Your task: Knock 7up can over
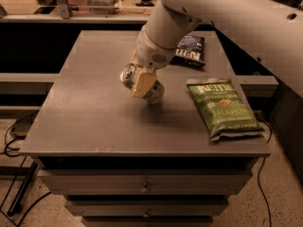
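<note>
The 7up can (154,93) is a silvery can with a shiny pull-tab top facing left. It is tilted steeply, almost on its side, near the middle of the grey table (85,112). My gripper (142,90) reaches down from the upper right and is opening around the can. One cream finger (141,83) lies across the can's front side, and the other finger is hidden behind it. I cannot tell whether the can's lower end touches the table top.
A green chip bag (223,109) lies flat at the right of the table, close to the can. A dark blue chip bag (191,50) lies at the back right, partly behind my arm. Drawers sit under the table's front edge. Cables lie on the floor at the left.
</note>
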Robot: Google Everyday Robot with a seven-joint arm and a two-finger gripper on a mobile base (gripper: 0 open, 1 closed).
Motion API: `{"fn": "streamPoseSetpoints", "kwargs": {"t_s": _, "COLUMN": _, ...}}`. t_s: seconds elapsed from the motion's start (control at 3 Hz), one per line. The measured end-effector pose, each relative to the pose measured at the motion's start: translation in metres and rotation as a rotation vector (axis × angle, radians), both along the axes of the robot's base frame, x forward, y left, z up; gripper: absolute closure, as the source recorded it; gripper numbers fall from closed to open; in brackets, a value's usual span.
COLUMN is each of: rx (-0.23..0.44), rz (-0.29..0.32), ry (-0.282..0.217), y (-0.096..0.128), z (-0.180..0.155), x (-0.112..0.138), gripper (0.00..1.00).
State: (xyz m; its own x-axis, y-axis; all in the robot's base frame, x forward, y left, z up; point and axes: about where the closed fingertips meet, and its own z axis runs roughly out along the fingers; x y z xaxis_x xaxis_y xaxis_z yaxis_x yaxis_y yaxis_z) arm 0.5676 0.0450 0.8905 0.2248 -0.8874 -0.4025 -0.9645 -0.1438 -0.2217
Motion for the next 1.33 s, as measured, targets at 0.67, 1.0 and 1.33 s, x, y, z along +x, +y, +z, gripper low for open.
{"fn": "streamPoseSetpoints", "kwargs": {"t_s": 0.67, "rx": -0.208, "rz": 0.018, "ry": -0.07, "y": -0.01, "z": -0.023, "x": 0.007, "gripper": 0.13}}
{"fn": "streamPoseSetpoints", "kwargs": {"t_s": 1.0, "rx": -0.226, "rz": 0.022, "ry": -0.078, "y": -0.011, "z": -0.024, "x": 0.007, "gripper": 0.0}}
{"fn": "streamPoseSetpoints", "kwargs": {"t_s": 1.33, "rx": -0.226, "rz": 0.022, "ry": -0.078, "y": -0.011, "z": -0.024, "x": 0.007, "gripper": 0.0}}
